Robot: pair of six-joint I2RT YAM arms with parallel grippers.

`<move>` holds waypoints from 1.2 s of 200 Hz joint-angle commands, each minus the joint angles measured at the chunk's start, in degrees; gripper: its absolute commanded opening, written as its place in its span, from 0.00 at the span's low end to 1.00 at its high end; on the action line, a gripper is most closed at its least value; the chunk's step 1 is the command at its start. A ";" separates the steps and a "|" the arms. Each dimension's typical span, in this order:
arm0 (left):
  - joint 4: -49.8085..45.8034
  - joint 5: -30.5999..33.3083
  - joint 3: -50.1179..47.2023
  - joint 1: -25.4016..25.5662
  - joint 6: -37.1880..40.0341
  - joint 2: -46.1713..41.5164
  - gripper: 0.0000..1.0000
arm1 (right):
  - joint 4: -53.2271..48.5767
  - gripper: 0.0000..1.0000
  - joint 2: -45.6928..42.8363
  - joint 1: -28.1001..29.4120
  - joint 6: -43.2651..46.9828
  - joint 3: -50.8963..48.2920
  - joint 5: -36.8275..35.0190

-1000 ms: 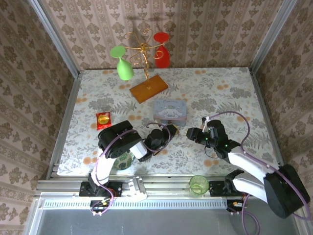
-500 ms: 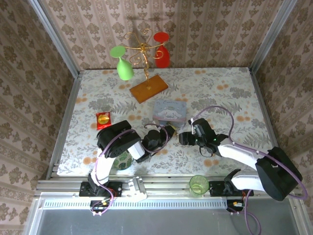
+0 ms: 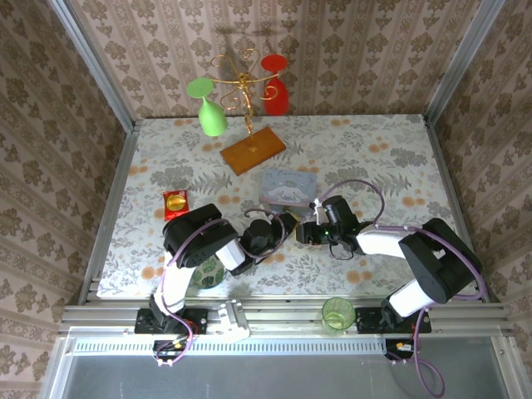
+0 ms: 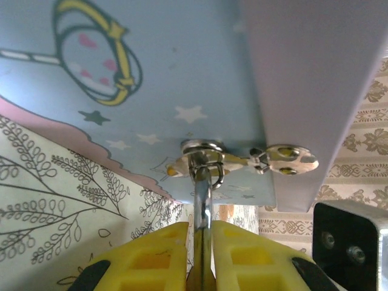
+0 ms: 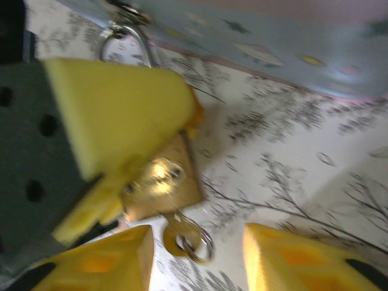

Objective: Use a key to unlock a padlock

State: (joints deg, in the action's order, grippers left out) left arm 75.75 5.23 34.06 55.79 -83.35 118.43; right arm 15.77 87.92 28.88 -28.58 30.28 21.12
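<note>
Right wrist: padlock (image 5: 160, 182) points shackle-first toward tin (image 5: 254, 36).

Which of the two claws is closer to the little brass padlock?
Left. The left gripper is clamped on the padlock itself; the right gripper is open just short of it, straddling the key.

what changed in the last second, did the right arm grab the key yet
The right gripper moved left across the table towards the left gripper. It is now open around the key, which sits in the padlock, and has not closed on it. The left gripper stayed shut on the padlock beside the pale blue tin; nothing else moved.
</note>
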 commanded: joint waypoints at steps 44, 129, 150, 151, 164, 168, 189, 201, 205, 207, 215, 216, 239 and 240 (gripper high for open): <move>-0.60 -1.32 0.16 0.63 -0.37 -1.12 0.00 | 4.82 0.20 1.58 -0.64 -0.47 -0.13 2.42; -0.59 -1.63 1.38 1.18 -1.22 -0.33 0.00 | -5.54 0.12 1.07 6.98 8.10 3.63 -16.58; -0.60 -1.52 1.27 1.18 -1.68 -0.22 0.00 | -4.98 0.14 0.81 7.66 7.59 3.41 -18.17; -0.60 -1.53 1.27 1.21 -1.70 -0.22 0.00 | -4.79 0.14 0.87 7.54 7.41 3.35 -17.89; -0.54 -1.56 1.40 1.26 -1.82 -0.24 0.00 | 0.07 0.14 1.66 5.14 4.26 2.14 -10.12; -0.60 -1.60 1.44 1.30 -1.85 -0.24 0.00 | 2.21 0.14 2.10 4.28 2.86 1.65 -7.58; -0.57 -1.55 1.54 1.30 -1.61 -0.53 0.00 | 11.73 0.13 4.56 0.39 -3.67 -0.28 2.87; -0.64 -1.25 1.59 1.44 -1.40 -0.74 0.00 | 17.90 0.10 6.13 -1.81 -7.79 -1.67 7.75; -0.65 -1.20 1.74 1.45 -1.31 -0.86 0.00 | 20.13 0.09 6.90 -2.51 -9.13 -2.14 9.29; -0.66 -1.19 1.83 1.43 -1.36 -0.84 0.00 | 21.02 0.09 7.29 -2.89 -9.96 -2.33 10.06; -0.69 -1.49 2.18 1.44 -1.22 -0.90 0.00 | 24.10 0.08 8.58 -4.00 -12.25 -2.59 12.40; -0.69 -1.56 2.21 1.43 -1.25 -0.91 0.00 | 24.38 0.08 8.67 -4.09 -12.44 -2.59 12.64; -0.54 -1.76 2.59 1.76 -1.64 -0.33 0.00 | 21.69 0.09 8.68 -3.92 -11.16 -1.69 12.74; -0.57 -1.74 2.59 1.81 -1.64 -0.32 0.00 | 21.11 0.09 8.50 -3.88 -10.89 -1.66 12.42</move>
State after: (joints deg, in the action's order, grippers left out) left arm 73.43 8.08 35.03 55.81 -83.33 118.41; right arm 31.75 95.81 25.08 -36.71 27.62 31.29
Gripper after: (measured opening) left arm 0.146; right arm 0.120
